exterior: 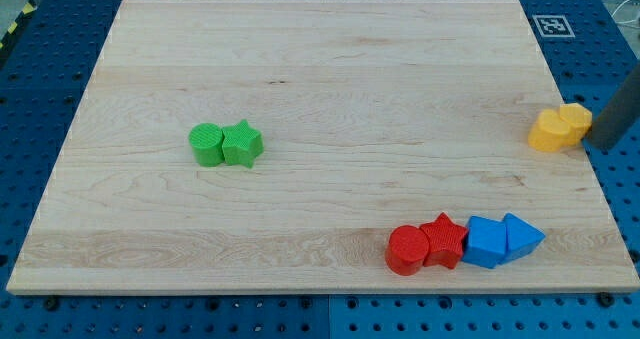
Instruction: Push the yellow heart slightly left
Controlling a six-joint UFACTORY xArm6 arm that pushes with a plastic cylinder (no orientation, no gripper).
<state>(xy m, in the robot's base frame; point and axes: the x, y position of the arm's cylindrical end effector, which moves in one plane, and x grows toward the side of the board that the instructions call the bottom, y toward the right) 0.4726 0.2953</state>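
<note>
We see our tip (601, 145) just beside the yellow hexagon (559, 128) at the desk's (320, 69) right edge, on the hexagon's right side, with no jaws anywhere in view, while green, red and blue blocks sit well apart toward the view's left and bottom.

My tip (598, 145) is showing as the end of a plain rod — dark grey, straight-sided, smooth, carrying no markings.
</note>
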